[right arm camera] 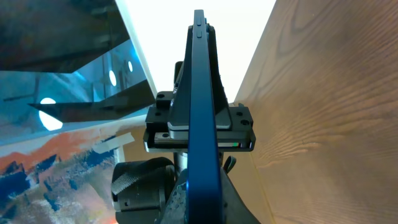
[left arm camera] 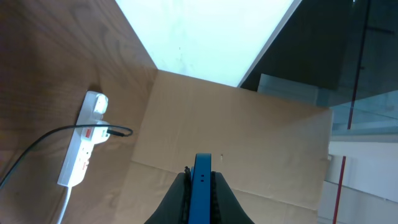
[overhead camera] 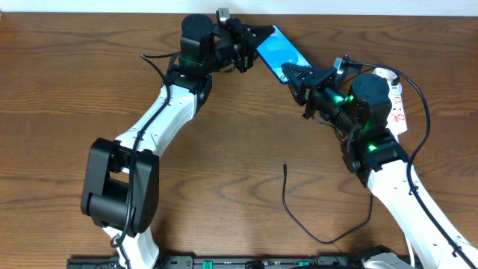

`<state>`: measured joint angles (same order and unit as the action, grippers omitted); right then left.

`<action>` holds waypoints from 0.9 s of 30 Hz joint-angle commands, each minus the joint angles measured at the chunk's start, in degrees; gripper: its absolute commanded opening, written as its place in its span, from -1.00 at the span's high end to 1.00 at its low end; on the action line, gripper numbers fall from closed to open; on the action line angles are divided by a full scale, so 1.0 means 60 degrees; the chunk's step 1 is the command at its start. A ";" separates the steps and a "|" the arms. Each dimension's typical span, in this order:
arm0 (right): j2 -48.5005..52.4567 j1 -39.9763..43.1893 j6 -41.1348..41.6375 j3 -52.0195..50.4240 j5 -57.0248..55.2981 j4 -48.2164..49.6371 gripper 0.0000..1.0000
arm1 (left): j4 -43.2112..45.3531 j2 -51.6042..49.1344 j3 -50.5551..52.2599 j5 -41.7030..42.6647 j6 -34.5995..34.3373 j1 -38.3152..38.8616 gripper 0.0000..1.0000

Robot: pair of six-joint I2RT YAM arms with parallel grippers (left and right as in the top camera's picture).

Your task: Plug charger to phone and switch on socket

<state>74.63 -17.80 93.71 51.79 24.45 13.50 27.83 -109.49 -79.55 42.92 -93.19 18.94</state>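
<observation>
Phone (overhead camera: 278, 51) looks mid-handover: left fingers (left arm camera: 176, 199) clenched on it, hold of right fingers (overhead camera: 297, 72) unclear; next, right likely must fetch charger (overhead camera: 284, 183) off bench (overhead camera: 75, 75).

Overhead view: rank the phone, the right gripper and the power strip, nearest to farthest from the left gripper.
From the left gripper:
1. phone: touching, its upper end clamped between this gripper's fingers.
2. right gripper: at the phone's lower end, down and to the right.
3. power strip: far right side of the view, clearly farthest.
</observation>
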 commanded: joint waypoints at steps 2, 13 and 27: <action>-0.0040 -0.0120 -0.0127 0.0233 -0.0062 0.0142 0.23 | 0.0025 0.0302 -0.0219 -0.0022 0.0080 0.0022 0.86; -0.0040 -0.0102 -0.0197 0.0233 -0.0058 0.0142 -0.98 | 0.0029 0.0302 -0.0219 -0.0018 0.0080 -0.0080 0.86; -0.0044 0.0106 -0.0907 0.0233 0.0178 0.0055 -0.99 | 0.0029 0.0302 -0.0219 0.2280 0.0302 -0.2463 0.85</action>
<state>74.63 -17.56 90.63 51.94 24.73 14.13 27.27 -109.49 -79.55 49.50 -92.55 7.09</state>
